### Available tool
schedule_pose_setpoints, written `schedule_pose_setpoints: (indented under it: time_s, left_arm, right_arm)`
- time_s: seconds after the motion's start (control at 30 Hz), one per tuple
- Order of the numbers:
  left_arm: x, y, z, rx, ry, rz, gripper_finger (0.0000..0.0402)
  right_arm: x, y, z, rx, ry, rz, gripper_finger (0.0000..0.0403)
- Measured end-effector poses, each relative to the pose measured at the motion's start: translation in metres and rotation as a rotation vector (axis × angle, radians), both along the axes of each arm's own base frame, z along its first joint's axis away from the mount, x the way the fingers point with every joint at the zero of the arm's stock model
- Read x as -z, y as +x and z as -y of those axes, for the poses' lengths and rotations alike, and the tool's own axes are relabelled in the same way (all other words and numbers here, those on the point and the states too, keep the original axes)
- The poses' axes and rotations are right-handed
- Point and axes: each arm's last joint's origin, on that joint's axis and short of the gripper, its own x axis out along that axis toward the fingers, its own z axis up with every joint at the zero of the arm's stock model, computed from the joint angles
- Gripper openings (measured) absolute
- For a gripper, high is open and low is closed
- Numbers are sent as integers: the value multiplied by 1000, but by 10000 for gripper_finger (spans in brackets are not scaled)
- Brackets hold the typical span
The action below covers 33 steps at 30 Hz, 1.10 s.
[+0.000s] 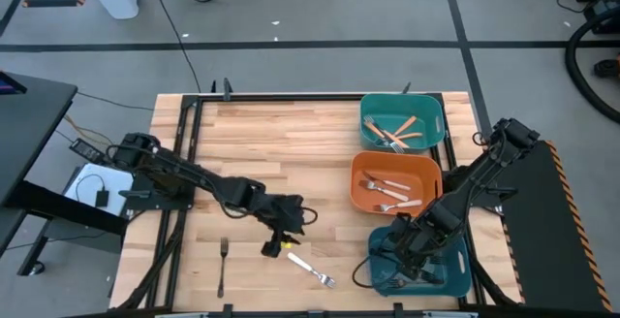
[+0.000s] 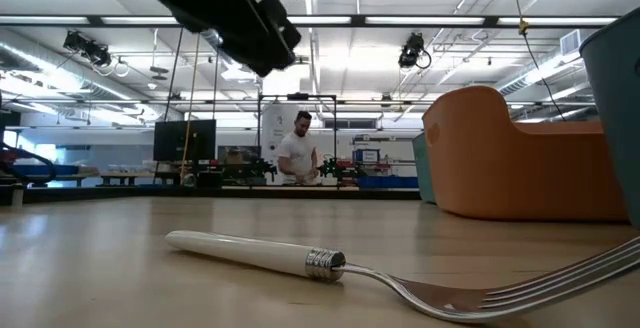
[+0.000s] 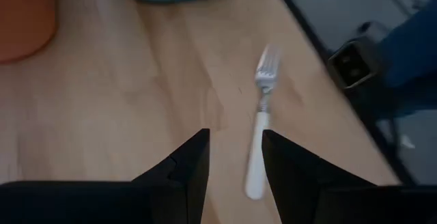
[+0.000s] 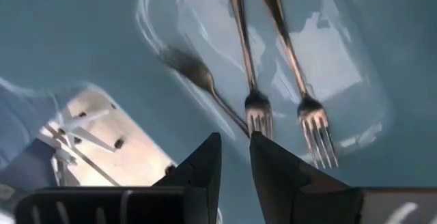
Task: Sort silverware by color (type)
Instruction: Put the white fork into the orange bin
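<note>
A white-handled fork lies flat on the wooden table near its front edge, also seen in the low view. My left gripper hovers open above the table just short of that fork's handle, touching nothing. A dark metal fork lies to the left. My right gripper hangs open over the near teal bin, above two grey metal forks lying in it; a third fork shows blurred beside them.
An orange bin holds white-handled forks, and the far teal bin holds orange-handled forks; the bins line the table's right side. In the low view the orange bin stands behind the fork. A person stands far behind the table.
</note>
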Motion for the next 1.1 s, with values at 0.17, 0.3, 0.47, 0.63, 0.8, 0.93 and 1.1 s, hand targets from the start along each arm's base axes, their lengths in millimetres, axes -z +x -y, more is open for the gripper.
schedule_pose_setpoints:
  time_s: [0.17,0.3,0.47,0.63,0.8,0.93,1.1]
  left_arm:
    - [17,5,9,-12,58,-14,142]
    - [27,10,17,-31,77,14,142]
    - [40,13,29,-11,82,23,142]
    - [57,11,48,36,91,5,142]
    - [76,6,65,68,127,-29,142]
    - [89,6,70,55,176,-37,142]
    - [107,8,67,-24,225,-76,142]
  right_arm:
    - [0,8,8,26,-12,19,85]
    - [1,15,16,14,-50,67,85]
    - [1,21,24,-6,-101,123,85]
    - [1,23,27,-14,-119,139,85]
    - [1,23,27,-49,-120,149,85]
    - [2,23,27,-57,-127,155,85]
    - [2,23,28,-60,-143,165,85]
